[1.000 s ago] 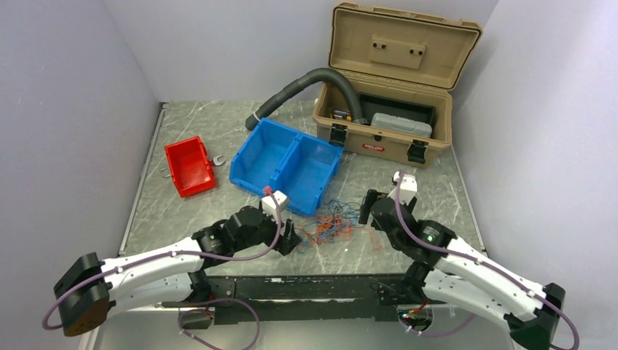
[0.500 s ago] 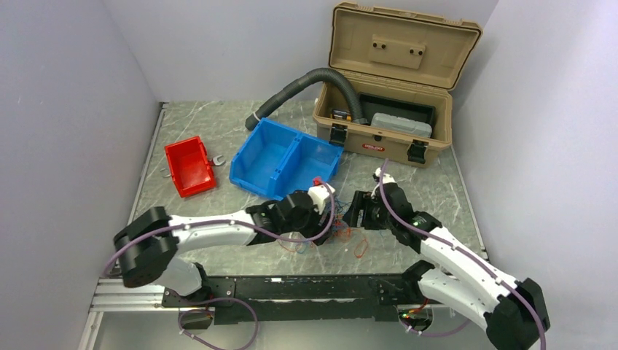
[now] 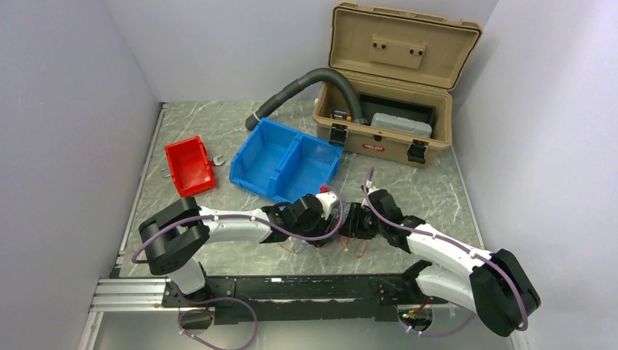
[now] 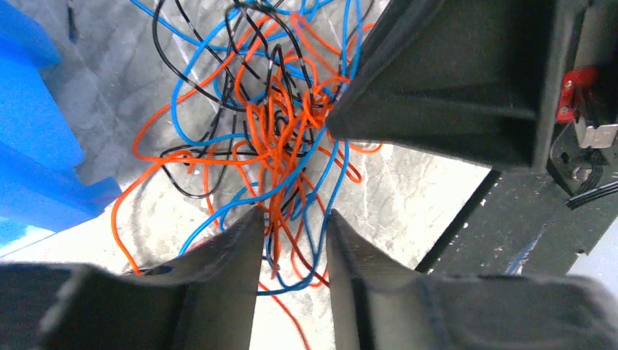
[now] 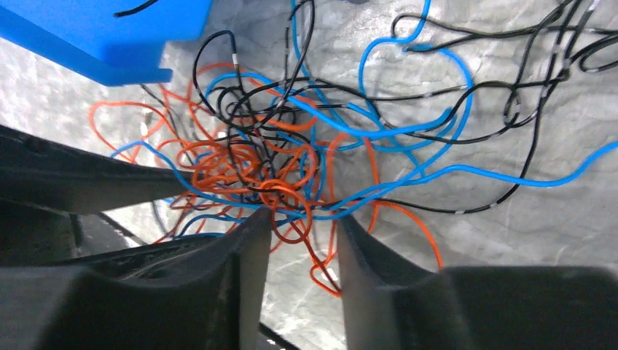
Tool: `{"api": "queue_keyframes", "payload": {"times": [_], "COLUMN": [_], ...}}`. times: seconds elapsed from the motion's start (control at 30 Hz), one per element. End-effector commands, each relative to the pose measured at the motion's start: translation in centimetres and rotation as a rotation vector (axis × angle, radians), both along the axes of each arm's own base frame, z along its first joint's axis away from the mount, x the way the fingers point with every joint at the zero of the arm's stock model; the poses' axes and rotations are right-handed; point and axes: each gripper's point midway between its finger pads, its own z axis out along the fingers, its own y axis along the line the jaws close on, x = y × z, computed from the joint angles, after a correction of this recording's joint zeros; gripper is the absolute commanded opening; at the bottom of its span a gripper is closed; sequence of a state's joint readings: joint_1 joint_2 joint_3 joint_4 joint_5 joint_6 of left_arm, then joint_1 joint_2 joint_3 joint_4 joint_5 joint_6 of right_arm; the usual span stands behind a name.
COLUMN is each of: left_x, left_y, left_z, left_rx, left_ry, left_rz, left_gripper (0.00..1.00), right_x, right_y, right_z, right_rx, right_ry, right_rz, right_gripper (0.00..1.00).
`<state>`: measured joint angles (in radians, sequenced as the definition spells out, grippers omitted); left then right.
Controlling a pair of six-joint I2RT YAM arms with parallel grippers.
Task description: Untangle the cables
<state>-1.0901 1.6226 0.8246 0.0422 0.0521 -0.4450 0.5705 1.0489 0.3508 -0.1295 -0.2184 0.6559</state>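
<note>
Cables from above: cables [image 3: 357, 249] bunched on the table just near of the blue bin [image 3: 284, 164]; left gripper [image 3: 323, 219] and right gripper [image 3: 355, 222] almost touching over them.
Left wrist: fingers narrow but gapped, orange and blue strands between.
Right wrist: same narrow gap, astride an orange loop.
Risk: both look set on one knot; pulling apart would tighten it.

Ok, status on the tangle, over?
Left hand and right hand both open, jaws astride strands. Cables one tangled heap, hands facing across it. Blue bin corner close beside.
</note>
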Motion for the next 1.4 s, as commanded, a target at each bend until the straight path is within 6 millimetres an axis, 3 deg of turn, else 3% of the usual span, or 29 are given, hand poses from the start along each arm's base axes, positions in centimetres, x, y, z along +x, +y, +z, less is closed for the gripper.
{"api": "queue_keyframes", "payload": {"times": [0.0, 0.07, 0.13, 0.33, 0.53, 0.67, 0.8, 0.93, 1.03, 1.07, 1.1, 1.23, 1.37], "left_x": [-0.7, -0.7, -0.6, -0.5, -0.4, -0.3, -0.1, -0.5, -1.1, -1.3, -1.6, -2.1, -2.6], "left_y": [-1.0, -0.7, -0.2, 2.0, 4.9, 7.2, 8.7, 8.9, 8.5, 8.3, 8.0, 7.4, 7.0], "left_z": [1.5, 2.2, 2.7, 4.8, 7.1, 7.5, 7.8, 8.3, 8.7, 9.0, 9.3, 10.4, 11.1], "left_rx": [-0.083, -0.098, -0.097, -0.112, -0.14, -0.104, -0.086, -0.112, -0.156, -0.175, -0.197, -0.259, -0.286], "left_ry": [0.003, -0.02, -0.04, -0.098, -0.165, -0.194, -0.213, -0.212, -0.211, -0.211, -0.21, -0.222, -0.228], "left_rz": [-0.037, -0.038, -0.033, 0.007, 0.074, 0.13, 0.169, 0.165, 0.125, 0.11, 0.092, 0.05, 0.014], "left_gripper": [0.3, 0.15, 0.0, 0.0, 0.0, 0.0, 0.0, 0.0, 0.0, 0.0, 0.0, 0.0, 0.0], "right_x": [2.0, 2.6, 3.2, 5.1, 5.7, 5.6, 5.4, 5.3, 4.7, 4.3, 3.8, 1.5, 0.7], "right_y": [0.7, -0.2, -1.3, -5.5, -9.8, -11.4, -11.8, -10.5, -6.2, -4.7, -3.2, 1.5, 3.3], "right_z": [2.2, 2.9, 3.9, 9.9, 15.5, 17.7, 17.9, 17.3, 16.9, 16.8, 16.7, 16.3, 14.4], "right_rx": [0.048, 0.015, -0.025, -0.137, -0.22, -0.229, -0.231, -0.202, -0.101, -0.055, -0.008, 0.165, 0.215], "right_ry": [-0.085, -0.111, -0.153, -0.339, -0.485, -0.538, -0.542, -0.531, -0.548, -0.552, -0.552, -0.541, -0.487], "right_rz": [-0.041, -0.081, -0.135, -0.293, -0.455, -0.526, -0.542, -0.475, -0.228, -0.145, -0.06, 0.205, 0.311], "right_gripper": [0.25, 0.06, 0.0, 0.0, 0.0, 0.0, 0.0, 0.0, 0.59, 0.71, 0.76, 0.76, 0.75]}}
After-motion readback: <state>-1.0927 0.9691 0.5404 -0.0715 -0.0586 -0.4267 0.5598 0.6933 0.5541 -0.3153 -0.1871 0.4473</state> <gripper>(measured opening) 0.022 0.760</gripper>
